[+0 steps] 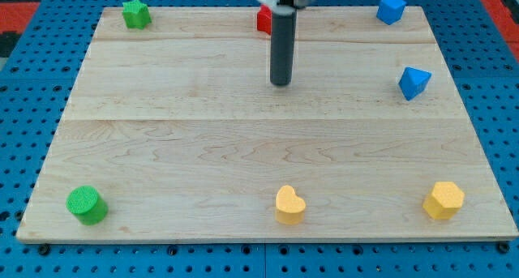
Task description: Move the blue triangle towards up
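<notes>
The blue triangle (414, 83) lies near the board's right edge, in the upper part of the view. A blue cube (391, 9) sits above it at the top right corner. My tip (280, 83) rests on the board at centre top, far to the left of the blue triangle and not touching any block. The dark rod rises from it to the view's top.
A red block (263, 19) sits just behind the rod at top centre, partly hidden. A green star (135, 14) is at top left, a green cylinder (86, 205) at bottom left, a yellow heart (289, 204) at bottom centre, a yellow hexagon (443, 200) at bottom right. The wooden board (162, 132) lies on a blue pegboard.
</notes>
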